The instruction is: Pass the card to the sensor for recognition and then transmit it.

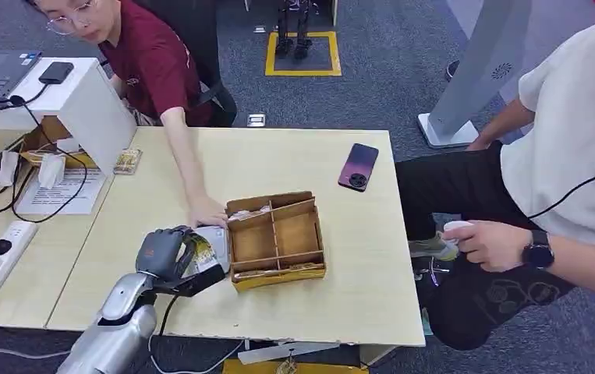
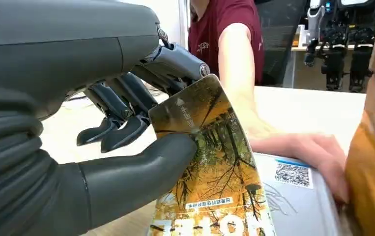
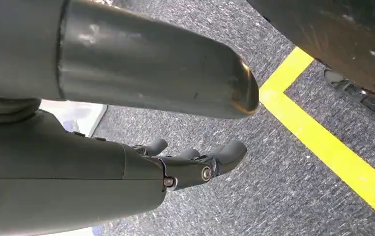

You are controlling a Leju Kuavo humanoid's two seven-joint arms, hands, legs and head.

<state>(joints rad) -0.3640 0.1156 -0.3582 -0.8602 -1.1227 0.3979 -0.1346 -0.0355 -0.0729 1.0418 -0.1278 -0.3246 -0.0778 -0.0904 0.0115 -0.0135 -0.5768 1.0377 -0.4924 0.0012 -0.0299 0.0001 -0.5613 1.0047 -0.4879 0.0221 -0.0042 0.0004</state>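
The left hand (image 1: 171, 253) is pinching the card (image 2: 210, 172) over the table (image 1: 356, 273); up close, a person's hand (image 2: 303, 150) is lying on a grey sensor (image 2: 298, 196). The right hand (image 3: 195, 164) is hanging loosely spread, holding nothing, over the floor (image 3: 274, 187). A box (image 1: 276, 240) is sitting beside the card.

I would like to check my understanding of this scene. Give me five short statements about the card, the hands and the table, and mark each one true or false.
1. The left hand holds the card between thumb and fingers. True.
2. The right hand rests on the table. False: it hangs over grey carpet beside a yellow floor line.
3. A person's hand lies on the table next to the wooden box. True.
4. The phone lies inside the wooden box. False: it lies on the table, apart from the box.
5. The card is plain white. False: it bears a yellow tree picture.
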